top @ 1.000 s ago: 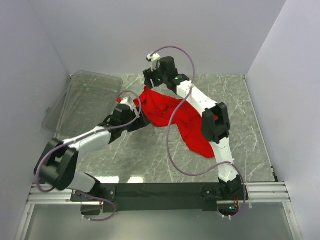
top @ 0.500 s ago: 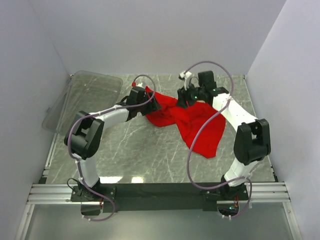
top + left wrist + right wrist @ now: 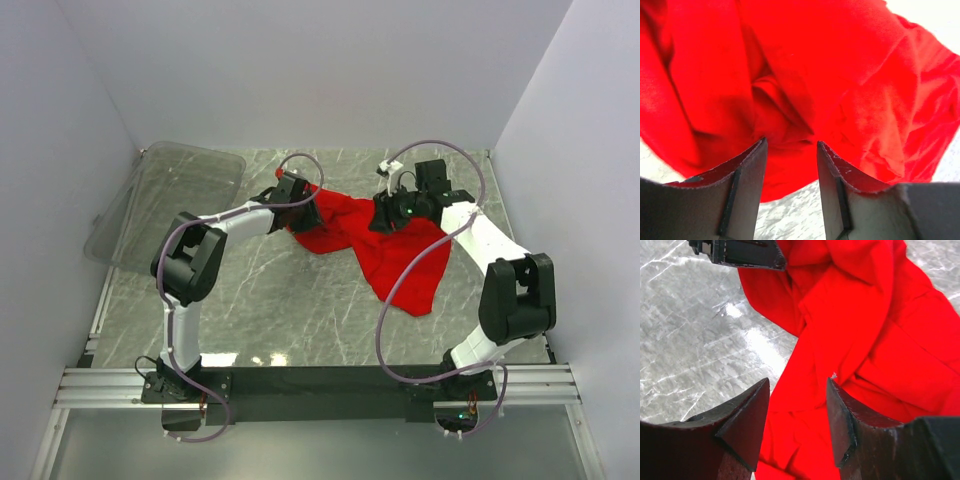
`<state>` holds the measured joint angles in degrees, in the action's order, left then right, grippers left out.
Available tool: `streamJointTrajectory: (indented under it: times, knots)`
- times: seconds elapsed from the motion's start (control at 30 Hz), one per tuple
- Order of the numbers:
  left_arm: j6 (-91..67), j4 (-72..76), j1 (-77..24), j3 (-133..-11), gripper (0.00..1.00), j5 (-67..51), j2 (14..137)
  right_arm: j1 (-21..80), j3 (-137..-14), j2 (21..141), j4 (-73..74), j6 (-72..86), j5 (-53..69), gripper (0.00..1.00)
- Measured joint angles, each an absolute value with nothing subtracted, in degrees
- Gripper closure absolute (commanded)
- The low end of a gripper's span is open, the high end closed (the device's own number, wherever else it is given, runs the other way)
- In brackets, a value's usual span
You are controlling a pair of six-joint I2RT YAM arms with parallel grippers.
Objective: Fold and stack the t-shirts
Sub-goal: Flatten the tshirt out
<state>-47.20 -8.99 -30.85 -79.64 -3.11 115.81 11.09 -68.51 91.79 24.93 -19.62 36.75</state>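
The red t-shirt (image 3: pixel 375 245) lies crumpled on the marble table, toward the back middle, with one part trailing to the front right. My left gripper (image 3: pixel 308 212) is at the shirt's left edge. In the left wrist view it (image 3: pixel 790 145) is open, its jaws low over the red folds (image 3: pixel 805 75), and nothing is clamped. My right gripper (image 3: pixel 387 217) is over the shirt's upper right part. In the right wrist view it (image 3: pixel 797 382) is open, just above the cloth (image 3: pixel 860 340), and empty.
A clear plastic bin (image 3: pixel 170 200) sits tilted at the back left. Walls close the table on the left, back and right. Bare marble (image 3: pixel 270 300) lies in front of the shirt. The left gripper's tip (image 3: pixel 740 252) shows at the top of the right wrist view.
The left gripper has swung back and right to the shirt's left edge. The right gripper has moved right and nearer, over the shirt's upper right. The shirt has barely shifted.
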Motion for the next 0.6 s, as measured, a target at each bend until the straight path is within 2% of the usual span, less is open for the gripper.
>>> streamJointTrajectory:
  times: [0.6]
  knots:
    - [-45.1, -13.6, -31.0, -83.0, 0.49, 2.1, 116.4, 9.6, -67.7, 91.1, 24.9, -19.4, 36.7, 0.44]
